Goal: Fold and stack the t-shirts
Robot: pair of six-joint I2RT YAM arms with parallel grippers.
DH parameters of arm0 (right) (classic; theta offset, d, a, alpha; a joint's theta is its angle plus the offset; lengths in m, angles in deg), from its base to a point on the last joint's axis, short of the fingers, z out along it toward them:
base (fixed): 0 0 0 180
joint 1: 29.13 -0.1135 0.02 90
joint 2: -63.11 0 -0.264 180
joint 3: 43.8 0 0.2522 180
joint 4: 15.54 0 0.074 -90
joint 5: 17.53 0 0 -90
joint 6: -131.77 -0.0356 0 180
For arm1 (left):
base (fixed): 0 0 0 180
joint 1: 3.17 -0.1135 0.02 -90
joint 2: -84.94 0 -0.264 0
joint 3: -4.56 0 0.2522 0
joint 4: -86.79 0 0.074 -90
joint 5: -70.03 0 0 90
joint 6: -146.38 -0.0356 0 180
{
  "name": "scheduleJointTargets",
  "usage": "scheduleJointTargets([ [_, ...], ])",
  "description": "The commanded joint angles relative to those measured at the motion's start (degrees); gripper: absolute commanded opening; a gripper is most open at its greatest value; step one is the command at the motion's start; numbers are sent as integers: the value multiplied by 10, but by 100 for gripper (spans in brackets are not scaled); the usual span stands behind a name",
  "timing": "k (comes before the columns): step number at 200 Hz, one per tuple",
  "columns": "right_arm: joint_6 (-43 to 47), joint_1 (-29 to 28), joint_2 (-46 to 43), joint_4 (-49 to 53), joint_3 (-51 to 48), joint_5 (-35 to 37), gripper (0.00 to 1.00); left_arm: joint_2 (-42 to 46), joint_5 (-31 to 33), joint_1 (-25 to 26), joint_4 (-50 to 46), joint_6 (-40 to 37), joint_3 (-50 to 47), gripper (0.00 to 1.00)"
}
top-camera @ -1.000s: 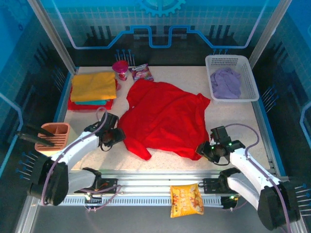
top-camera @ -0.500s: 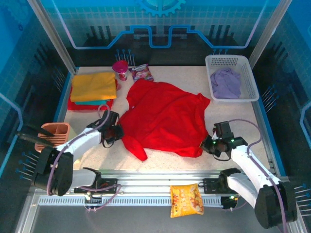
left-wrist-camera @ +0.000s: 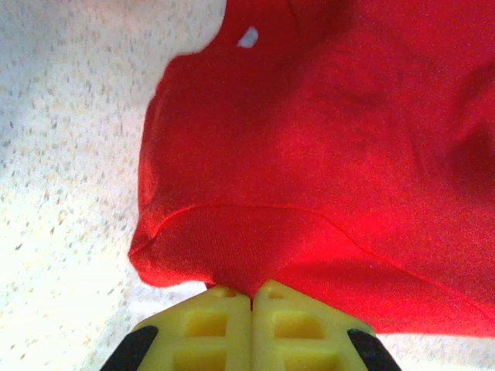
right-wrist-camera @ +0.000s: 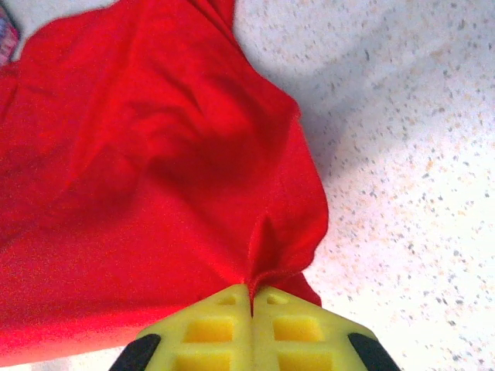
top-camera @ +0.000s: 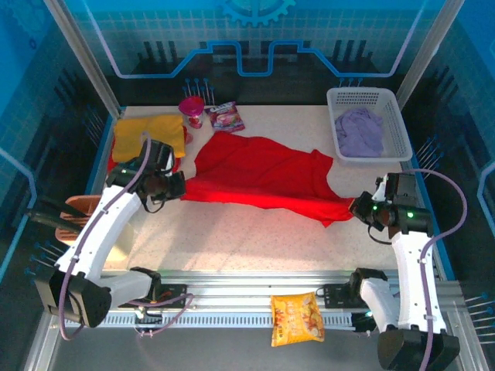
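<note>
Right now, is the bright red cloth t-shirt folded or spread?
Neither: the red t-shirt is stretched between left gripper and right gripper, both shut on its edges.

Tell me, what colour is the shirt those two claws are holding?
Plain bright red. The t-shirt shows best in the top external view.

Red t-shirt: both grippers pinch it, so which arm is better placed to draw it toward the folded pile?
Probably left. The left gripper is shut on the left edge of the red t-shirt, right beside the folded pile; the right gripper holds the opposite corner, well away from it.
</note>
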Motion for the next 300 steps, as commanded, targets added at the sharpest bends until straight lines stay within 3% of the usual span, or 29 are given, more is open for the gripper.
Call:
scheduleJointTargets([
  [1,38,10,29,53,2,-32,0,-20,-14,-7,-56,-31,-28,0],
  [68,47,-14,20,106,13,-46,2,-90,-57,-11,1,-31,-50,0],
  [96,52,-33,42,116,13,-60,12,-109,-43,-12,-15,-44,-27,0],
  [105,54,-37,40,123,21,-57,21,-112,-41,-12,-16,-46,-24,1],
  [108,53,-38,37,127,30,-53,30,-112,-40,-12,-17,-47,-24,2],
  [125,49,-38,22,143,40,-37,42,-118,-41,-12,-12,-48,-27,8],
  [137,46,-38,13,144,44,-23,69,-129,-50,-14,-4,-47,-27,13],
  [146,43,-38,9,132,43,-21,76,-141,-54,-13,3,-49,-24,19],
  [157,42,-39,12,110,38,-38,81,-161,-56,-14,6,-52,-16,29],
  [174,38,-52,25,80,35,-56,89,-193,-59,-14,17,-58,-6,58],
  [207,31,-134,50,34,41,-27,91,-237,-38,-17,0,-74,25,74],
  [237,42,-189,80,-5,42,-11,92,-206,-6,-20,-24,-62,16,72],
  [277,47,-192,127,-86,26,0,91,-197,-68,-15,23,-33,-35,75],
  [300,40,-191,190,-56,46,76,92,-223,-64,-7,51,-11,-58,72],
])
